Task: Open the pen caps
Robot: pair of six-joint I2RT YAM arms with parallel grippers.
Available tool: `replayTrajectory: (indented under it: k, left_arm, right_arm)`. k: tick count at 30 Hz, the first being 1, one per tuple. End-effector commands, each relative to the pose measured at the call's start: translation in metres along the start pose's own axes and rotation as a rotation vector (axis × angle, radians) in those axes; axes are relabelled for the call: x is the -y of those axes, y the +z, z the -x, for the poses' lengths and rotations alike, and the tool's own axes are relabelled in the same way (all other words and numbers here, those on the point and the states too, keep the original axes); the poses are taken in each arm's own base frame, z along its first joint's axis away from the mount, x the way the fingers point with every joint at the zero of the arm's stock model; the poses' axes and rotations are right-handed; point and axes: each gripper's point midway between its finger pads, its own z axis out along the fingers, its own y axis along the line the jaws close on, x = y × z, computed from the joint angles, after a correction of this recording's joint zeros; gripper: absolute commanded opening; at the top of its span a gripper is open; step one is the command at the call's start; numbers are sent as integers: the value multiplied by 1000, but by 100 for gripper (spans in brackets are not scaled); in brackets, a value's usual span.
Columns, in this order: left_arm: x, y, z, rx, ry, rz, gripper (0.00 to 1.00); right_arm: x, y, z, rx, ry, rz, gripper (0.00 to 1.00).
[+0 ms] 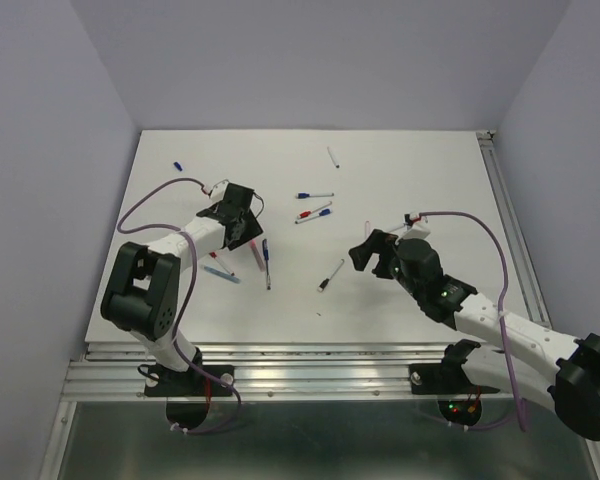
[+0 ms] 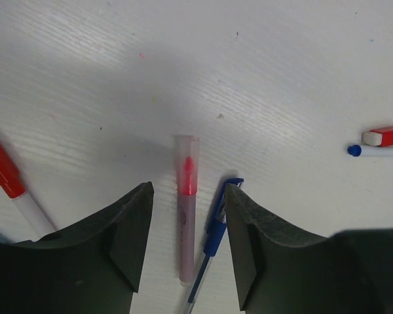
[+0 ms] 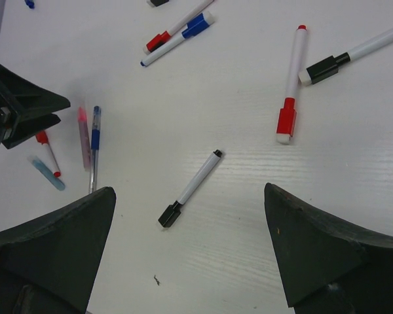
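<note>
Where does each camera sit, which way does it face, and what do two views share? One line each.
Top external: above and behind the arm bases, looking down over the white table; both arms show, left gripper and right gripper.
Left wrist: on the left arm, facing down; its dark fingers straddle a pink pen and a blue pen.
Right wrist: on the right arm, facing down; its fingers frame a white pen and its black cap.
Shared: both wrist views show the pink and blue pens.
</note>
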Motion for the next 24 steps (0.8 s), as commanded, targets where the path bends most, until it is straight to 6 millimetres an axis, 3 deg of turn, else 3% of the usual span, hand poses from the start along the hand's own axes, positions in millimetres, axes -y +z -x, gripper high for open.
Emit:
replayTrajectory:
  k: [1,7,10,13,19,24]
  left_arm:
    - [5,1,12,39,-5,44,57]
    - [4,17,-2,-3,33,86,56]
    - [3,23,-5,-15,47,115,51]
    - [-2,27,-9,-23,54,139,37]
    - [-10,30,-16,-40,63,167,29]
    - [-14,30,-18,-44,73,177,9]
  right_arm:
    - [-4,1,14,67,59,-5,100]
    - [2,7,9,51,48,-39,100]
    - [2,8,9,52,49,-38,100]
    - [2,8,8,51,48,-42,100]
    - [8,7,9,60,55,-67,100]
    - [16,7,8,62,57,-108,100]
